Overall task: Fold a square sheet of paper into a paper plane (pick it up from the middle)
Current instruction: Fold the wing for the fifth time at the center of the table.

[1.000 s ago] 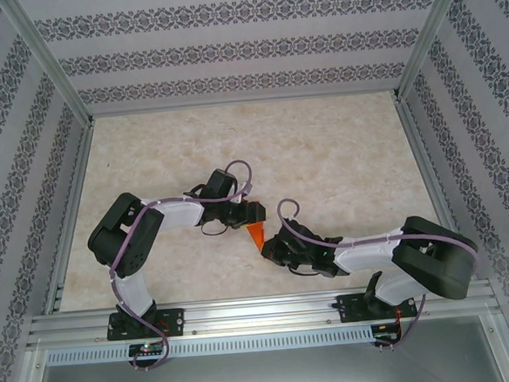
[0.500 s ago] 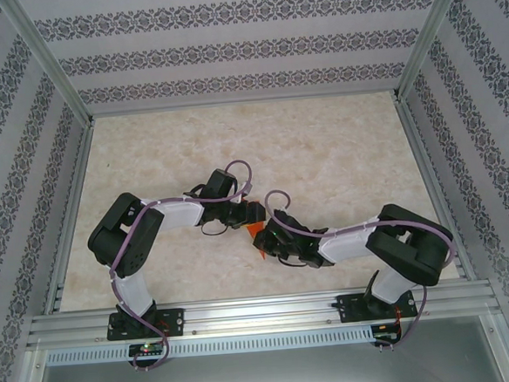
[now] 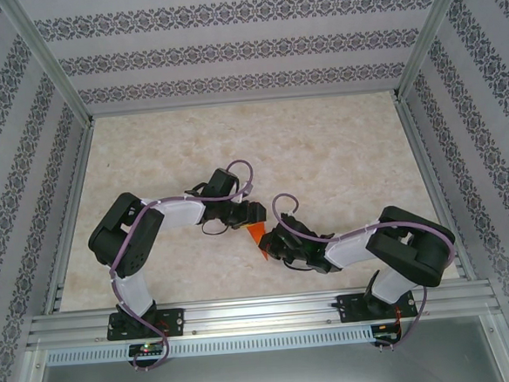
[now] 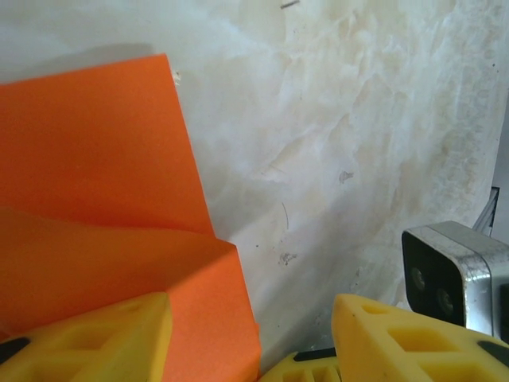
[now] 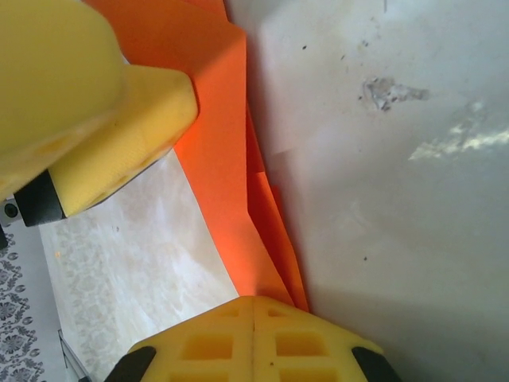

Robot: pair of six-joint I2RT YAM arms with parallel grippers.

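Near the front middle of the marbled table, between the two arms, the partly folded orange sheet of paper lies with its flaps creased over each other. The right gripper has its fingers pressed together on the paper's narrow folded end. The left gripper stands spread, one yellow finger over the sheet and the other above bare tabletop. The layers fan apart a little beside the right pinch, so a pull or lift from that end could slide them out of line or tear the thin paper. Whether the left finger truly weighs the sheet down cannot be told; if it does not, the whole fold may drag and spring open.
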